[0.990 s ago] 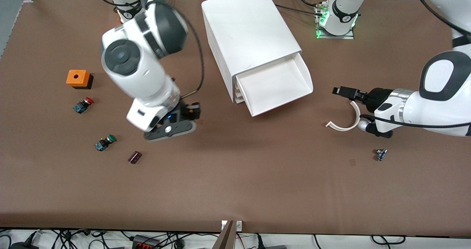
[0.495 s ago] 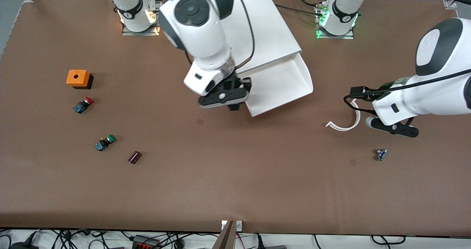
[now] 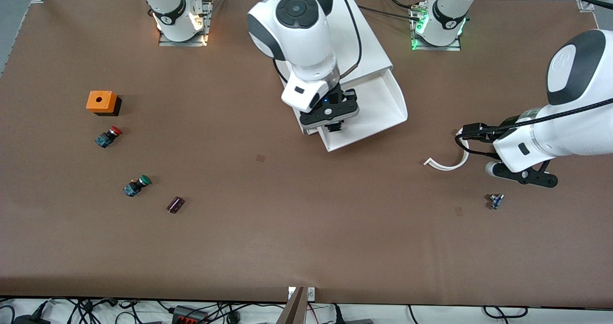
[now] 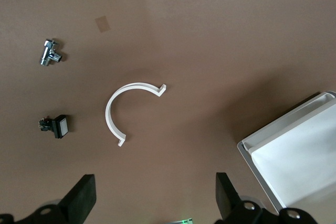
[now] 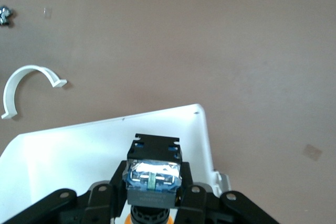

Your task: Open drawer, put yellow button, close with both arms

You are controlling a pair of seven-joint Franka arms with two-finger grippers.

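Note:
The top drawer (image 3: 378, 98) of the white cabinet (image 3: 368, 51) stands pulled open; what shows of its tray is bare. My right gripper (image 3: 334, 125) hangs over the drawer's front part, shut on the yellow button (image 5: 153, 174). The button's dark body points away from the wrist camera, and its orange cap (image 5: 149, 216) sits low between the fingers. The drawer's tray also shows under it in the right wrist view (image 5: 68, 156). My left gripper (image 3: 523, 175) is open and empty over bare table beside a white curved piece (image 3: 450, 163), toward the left arm's end. Its fingers (image 4: 80, 203) stand wide apart.
An orange box (image 3: 101, 102), a red-capped button (image 3: 108, 136), a green-capped button (image 3: 136, 185) and a dark cylinder (image 3: 175, 204) lie toward the right arm's end. A small metal fitting (image 3: 496, 201) lies near my left gripper. A small black switch (image 4: 55, 126) shows in the left wrist view.
My right arm has swung from over the table near the green-capped button to over the open drawer, carrying the yellow button. My left gripper has turned downward and shifted toward the front camera.

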